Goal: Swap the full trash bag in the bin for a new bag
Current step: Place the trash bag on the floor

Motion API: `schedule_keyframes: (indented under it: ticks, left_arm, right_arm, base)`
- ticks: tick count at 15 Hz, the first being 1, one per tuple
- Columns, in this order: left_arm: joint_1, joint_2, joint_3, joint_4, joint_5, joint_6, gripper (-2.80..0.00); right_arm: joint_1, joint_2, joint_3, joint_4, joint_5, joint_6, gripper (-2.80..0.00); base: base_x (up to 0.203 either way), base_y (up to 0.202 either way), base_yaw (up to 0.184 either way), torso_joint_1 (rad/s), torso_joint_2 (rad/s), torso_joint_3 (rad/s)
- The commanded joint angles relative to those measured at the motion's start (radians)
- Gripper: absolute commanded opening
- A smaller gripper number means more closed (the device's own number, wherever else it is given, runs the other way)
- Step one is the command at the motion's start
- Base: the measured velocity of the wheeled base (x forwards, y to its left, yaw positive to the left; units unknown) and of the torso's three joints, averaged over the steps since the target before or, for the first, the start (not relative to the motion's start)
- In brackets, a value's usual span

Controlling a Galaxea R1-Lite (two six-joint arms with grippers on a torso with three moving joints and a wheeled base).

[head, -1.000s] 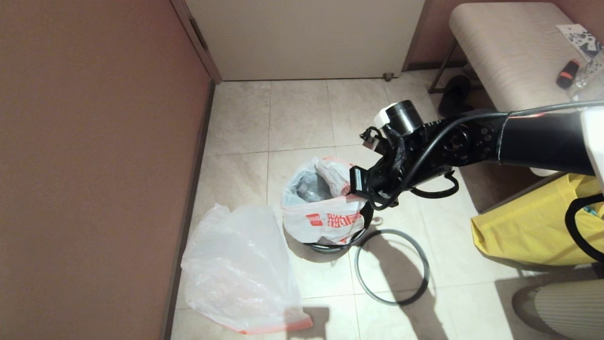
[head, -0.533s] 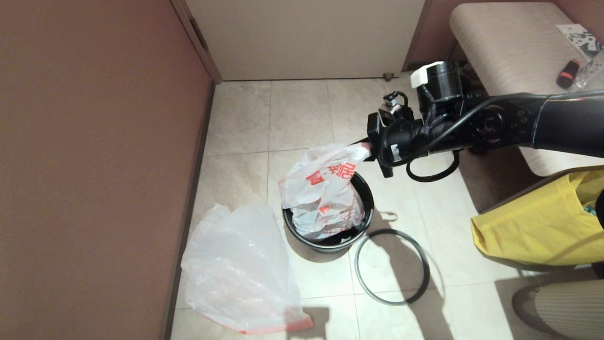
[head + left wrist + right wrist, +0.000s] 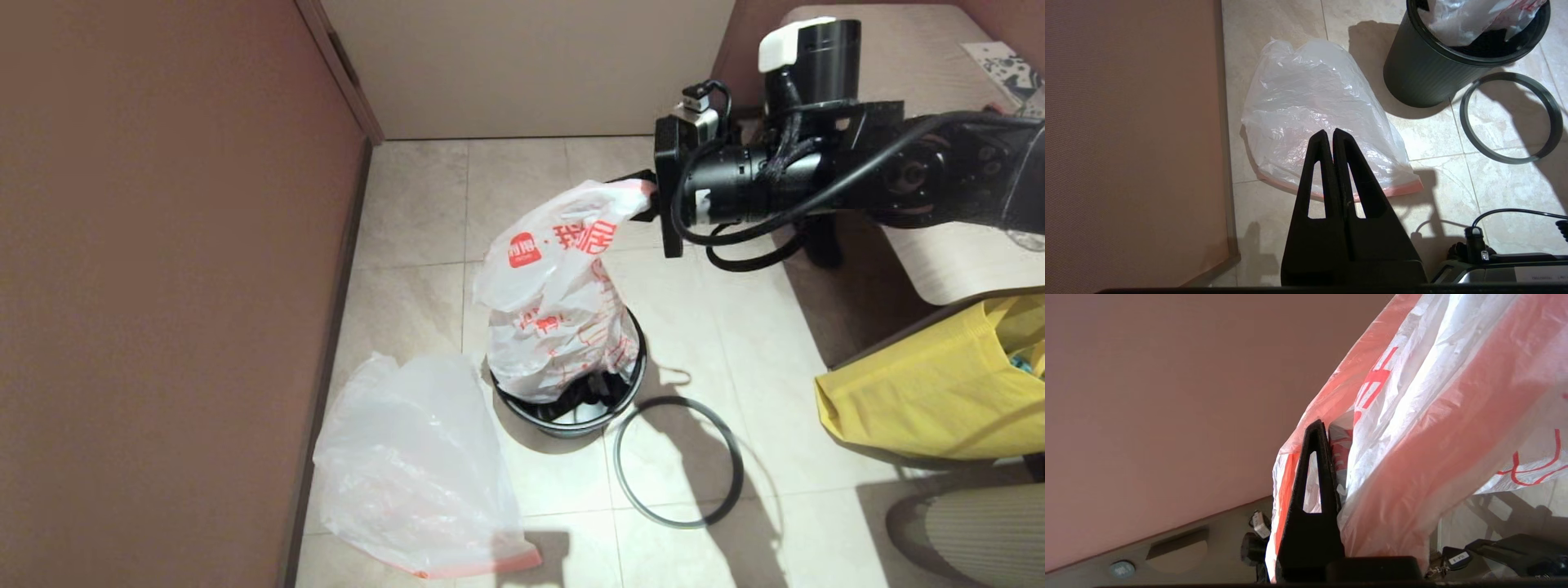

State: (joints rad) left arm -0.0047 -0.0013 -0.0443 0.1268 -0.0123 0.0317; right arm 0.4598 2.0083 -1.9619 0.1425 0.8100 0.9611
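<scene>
The full trash bag [image 3: 559,314], white with red print, hangs stretched above the black bin [image 3: 571,416], its bottom still inside the rim. My right gripper [image 3: 647,196] is shut on the bag's pink top edge [image 3: 1372,428], up and to the right of the bin. The plastic hides one finger in the right wrist view. The new bag [image 3: 416,465] lies crumpled on the floor left of the bin, also [image 3: 1310,110]. My left gripper [image 3: 1329,132] is shut and empty, hovering over the new bag. The grey hoop [image 3: 678,461] lies flat on the tiles right of the bin.
A brown wall [image 3: 163,286] runs close along the left of the new bag. A yellow fabric bag [image 3: 931,384] sits at the right under a bench [image 3: 882,90]. A closed door [image 3: 531,65] is at the back, with bare tiles [image 3: 514,196] before it.
My right gripper has risen and moved back to the right with the bag's edge in it. The full bag is drawn up out of the bin and stretched tall.
</scene>
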Motion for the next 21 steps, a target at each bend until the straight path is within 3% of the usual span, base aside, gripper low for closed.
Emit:
schedule_keyframes:
  ticks: [1,9,12,17,18,21]
  left_arm:
    - [0.0,0.001,0.0,0.001,0.0,0.001,-2.8]
    - [0.0,0.001,0.0,0.001,0.0,0.001,-2.8]
    - [0.0,0.001,0.0,0.001,0.0,0.001,-2.8]
    - [0.0,0.001,0.0,0.001,0.0,0.001,-2.8]
    - [0.0,0.001,0.0,0.001,0.0,0.001,-2.8]
    - [0.0,0.001,0.0,0.001,0.0,0.001,-2.8]
  right_arm:
    - [0.002,-0.053,0.0,0.005,0.005,0.005,-2.8]
    - [-0.011,-0.317,0.0,0.079,-0.003,0.002,-2.8]
    - [-0.159,-0.41,-0.007,0.08,-0.005,0.001,-2.8]
    - [-0.497,-0.429,-0.009,0.074,-0.024,-0.023,-2.8]
    - [-0.538,-0.396,-0.009,0.075,-0.054,-0.06,-2.8]
    - [-0.552,-0.265,-0.009,0.077,-0.175,-0.158,-2.8]
  base:
    - [0.0,0.0,0.0,0.0,0.0,0.0]
    - [0.0,0.0,0.0,0.0,0.0,0.0]
    - [0.0,0.0,0.0,0.0,0.0,0.0]
    - [0.0,0.0,0.0,0.0,0.0,0.0]
    - [0.0,0.0,0.0,0.0,0.0,0.0]
    - [0.0,0.0,0.0,0.0,0.0,0.0]
